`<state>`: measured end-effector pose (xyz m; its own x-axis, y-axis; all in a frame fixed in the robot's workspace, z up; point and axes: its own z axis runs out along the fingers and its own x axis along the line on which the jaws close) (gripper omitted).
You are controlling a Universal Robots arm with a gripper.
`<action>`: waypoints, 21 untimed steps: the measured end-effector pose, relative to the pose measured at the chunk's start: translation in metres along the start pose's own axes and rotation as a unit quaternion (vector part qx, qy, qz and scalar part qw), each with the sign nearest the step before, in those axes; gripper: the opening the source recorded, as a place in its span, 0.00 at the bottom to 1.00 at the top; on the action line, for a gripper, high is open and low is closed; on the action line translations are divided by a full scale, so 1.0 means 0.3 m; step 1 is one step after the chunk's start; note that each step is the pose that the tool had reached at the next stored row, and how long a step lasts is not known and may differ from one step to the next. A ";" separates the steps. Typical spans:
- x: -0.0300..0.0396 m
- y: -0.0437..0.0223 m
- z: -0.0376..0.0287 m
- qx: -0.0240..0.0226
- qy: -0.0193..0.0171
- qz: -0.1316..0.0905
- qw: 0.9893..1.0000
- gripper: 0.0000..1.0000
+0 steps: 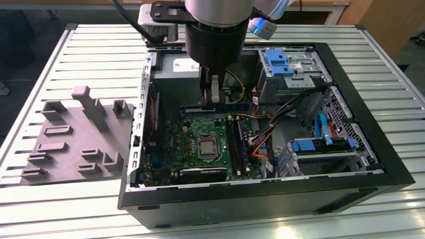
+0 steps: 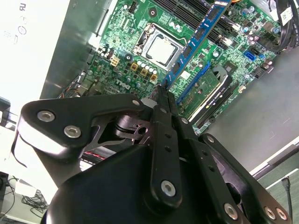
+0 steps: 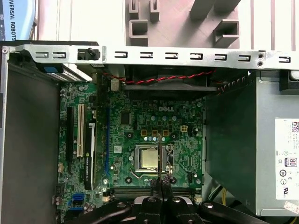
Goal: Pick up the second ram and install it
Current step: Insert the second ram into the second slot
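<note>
My gripper (image 1: 211,99) hangs inside the open computer case (image 1: 265,199), shut on the second ram (image 1: 232,106), a long thin blue-dark board. The ram is held level above the middle of the green motherboard (image 1: 179,142), clear of it. It lies crosswise to the long black memory slots (image 1: 237,144). In the second wrist view the ram (image 2: 194,39) reaches out from the gripper (image 2: 162,91) over the board. In the first wrist view the ram (image 3: 159,149) shows edge-on above the processor socket (image 3: 149,161), pinched in the gripper (image 3: 161,179).
A grey power supply (image 1: 174,69) sits just beyond the gripper. Blue drive cages (image 1: 279,62) and loose cables (image 1: 265,134) crowd the case on the exterior view's right. A grey fixture block (image 1: 73,139) stands on the slatted table beside the case.
</note>
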<state>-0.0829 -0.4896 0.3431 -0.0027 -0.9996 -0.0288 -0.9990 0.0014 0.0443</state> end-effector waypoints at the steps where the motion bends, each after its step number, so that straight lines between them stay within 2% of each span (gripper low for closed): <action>1: 0.000 0.000 0.000 0.000 0.000 0.000 1.000 0.12; 10: 0.000 0.000 0.000 0.001 -0.001 0.026 1.000 0.12; 21: 0.000 0.000 0.000 0.002 -0.003 0.068 0.998 0.12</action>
<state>-0.0828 -0.4896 0.3429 -0.1379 -0.9900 -0.0287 -0.9896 0.1366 0.0443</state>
